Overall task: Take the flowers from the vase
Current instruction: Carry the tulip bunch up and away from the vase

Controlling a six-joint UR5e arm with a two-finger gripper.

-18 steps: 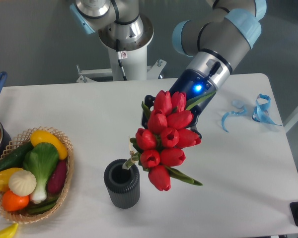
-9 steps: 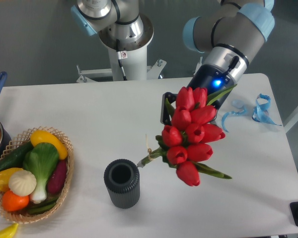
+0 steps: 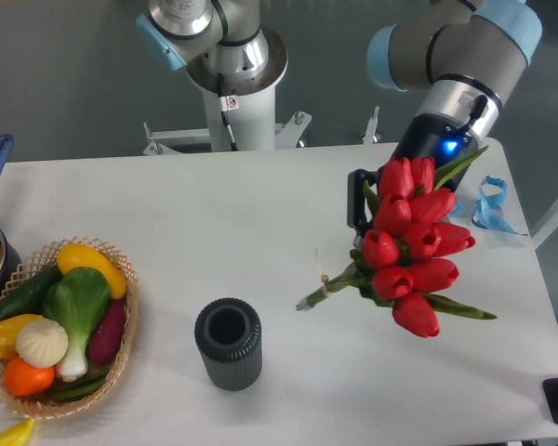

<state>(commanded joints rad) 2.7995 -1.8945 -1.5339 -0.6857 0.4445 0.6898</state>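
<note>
Since the earlier frame, the arm had carried the flowers further toward the right side of the frame, and the stem ends were now well away from the vase, no longer above its mouth. The bunch hung tilted in the air, with the red buds at the right of centre and the tied green stems pointing down to the left. The gripper was mostly hidden behind the buds; one dark finger showed at the left edge of the bunch, and it was clamped on the flowers, which touched nothing else. The vase stood upright at the lower centre of the white table, its round mouth open. At the lower left lay a wicker basket with toy vegetables, and a blue ribbon lay at the right edge.
</note>
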